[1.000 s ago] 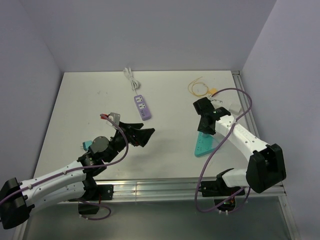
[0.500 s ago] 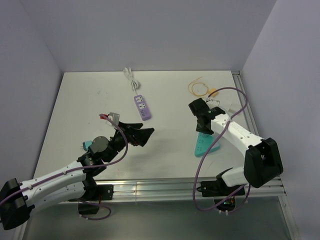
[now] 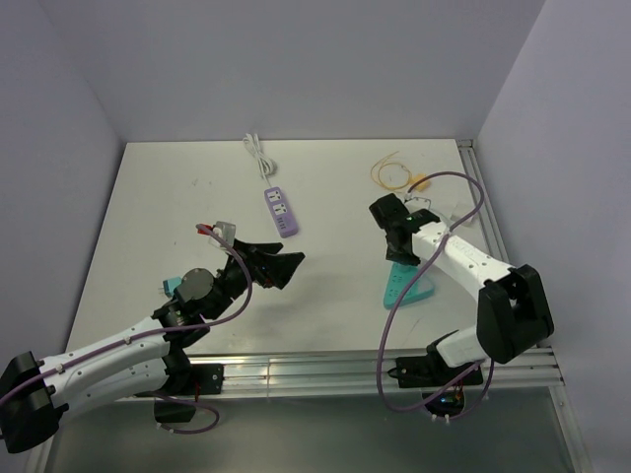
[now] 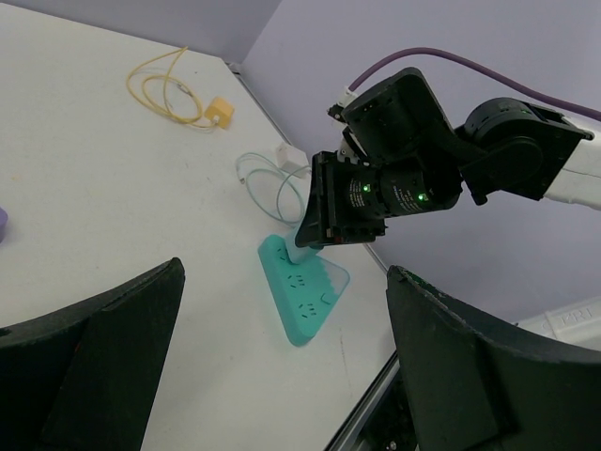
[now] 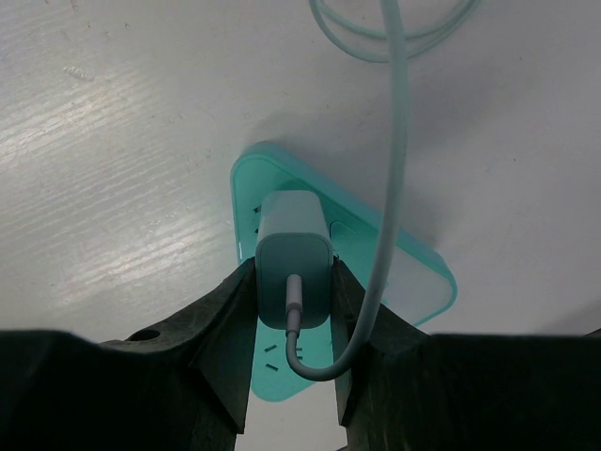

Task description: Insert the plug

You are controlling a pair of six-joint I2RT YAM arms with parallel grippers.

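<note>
My right gripper (image 5: 293, 272) is shut on a pale mint charger plug (image 5: 293, 235) with a pale cable, standing upright against a socket at one end of the teal power strip (image 5: 413, 277). Seen from above, that gripper (image 3: 402, 251) hangs over the far end of the teal strip (image 3: 406, 291). A small yellow-tan plug (image 3: 419, 182) on a looped yellow cable (image 3: 389, 172) lies untouched at the back right. My left gripper (image 3: 281, 266) hovers open over mid-table, nothing between its fingers, facing the teal strip (image 4: 300, 301).
A purple power strip (image 3: 281, 210) with a white cord (image 3: 258, 153) lies at the back centre. A pale cable loop (image 4: 272, 188) and small white block (image 4: 289, 153) rest beside the right arm. Walls stand left, back and right; a metal rail (image 3: 325, 370) runs along the near edge.
The right wrist has shifted slightly left and back above the teal strip, still gripping the charger plug. The left arm has not moved.
</note>
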